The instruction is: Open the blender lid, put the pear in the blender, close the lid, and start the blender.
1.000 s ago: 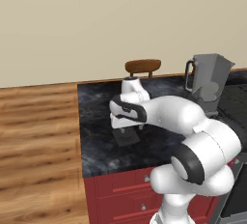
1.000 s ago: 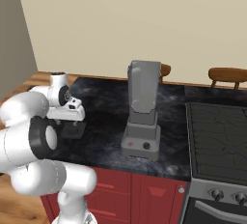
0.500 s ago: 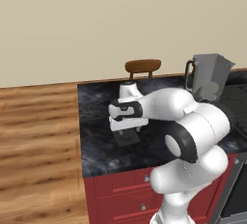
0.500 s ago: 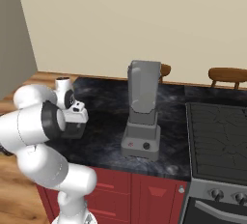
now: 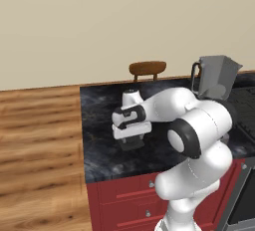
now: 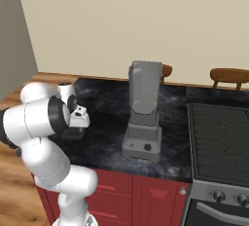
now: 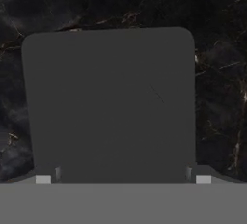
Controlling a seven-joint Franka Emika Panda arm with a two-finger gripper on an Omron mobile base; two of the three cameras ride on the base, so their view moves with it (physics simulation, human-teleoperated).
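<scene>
The blender lid (image 7: 111, 107), a flat dark square cap, lies on the black marble counter (image 5: 99, 125) left of the blender. My gripper (image 7: 123, 179) is right above it, pointing down, open, with one fingertip (image 7: 43, 179) at each side of the lid's near edge. From the base the gripper (image 5: 132, 143) hangs low over the counter's left part, and so does the gripper (image 6: 73, 132) seen from the other side. The blender (image 6: 144, 113) stands mid-counter with its jar (image 5: 215, 78) uncovered and its buttons facing front. The pear is out of view.
A stove (image 6: 219, 137) adjoins the counter on the right. Wooden chairs (image 5: 147, 68) (image 6: 228, 76) stand behind the counter by the wall. Wood floor (image 5: 40, 140) lies beyond the counter's left edge. Red drawers (image 5: 124, 200) sit below.
The hand has stayed low over the lid with its jaws wide. The arm's elbow has swung up and forward.
</scene>
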